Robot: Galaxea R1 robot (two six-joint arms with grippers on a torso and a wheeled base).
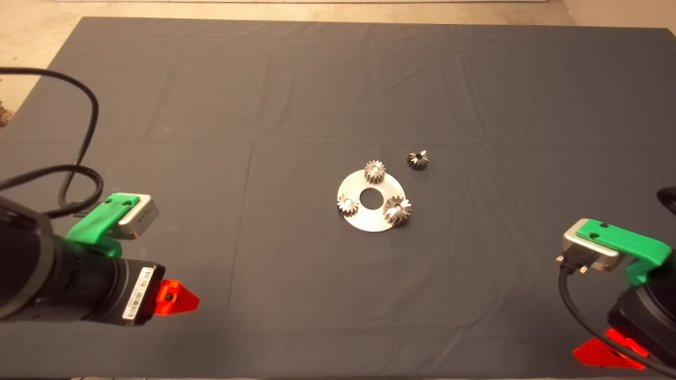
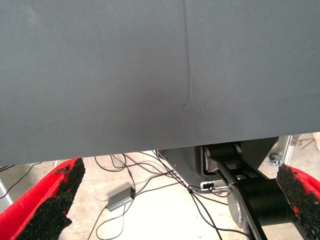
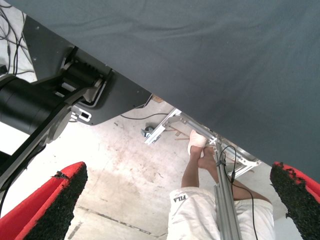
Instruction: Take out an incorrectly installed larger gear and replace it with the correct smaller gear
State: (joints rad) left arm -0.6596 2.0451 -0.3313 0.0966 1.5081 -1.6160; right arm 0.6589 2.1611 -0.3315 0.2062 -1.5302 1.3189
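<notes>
A round silver plate [image 1: 364,219] with a centre hole lies in the middle of the mat. The larger gear [image 1: 397,210], flared and shiny, sits on the plate's right side. Two brighter small gears [image 1: 374,170] [image 1: 348,203] sit on its far and left sides. The smaller gear [image 1: 417,159], dark with a black bore, lies on the mat just beyond the plate to the right. My left gripper [image 1: 177,298] is parked at the lower left and is open [image 2: 182,200]. My right gripper [image 1: 602,352] is parked at the lower right and is open [image 3: 177,200]. Both are far from the gears.
The dark mat [image 1: 296,105] has shallow creases. A black cable [image 1: 84,142] loops over its left side. The wrist views show the mat's edge, the robot base [image 2: 250,190], floor cables and a person's legs [image 3: 210,200] beyond the table.
</notes>
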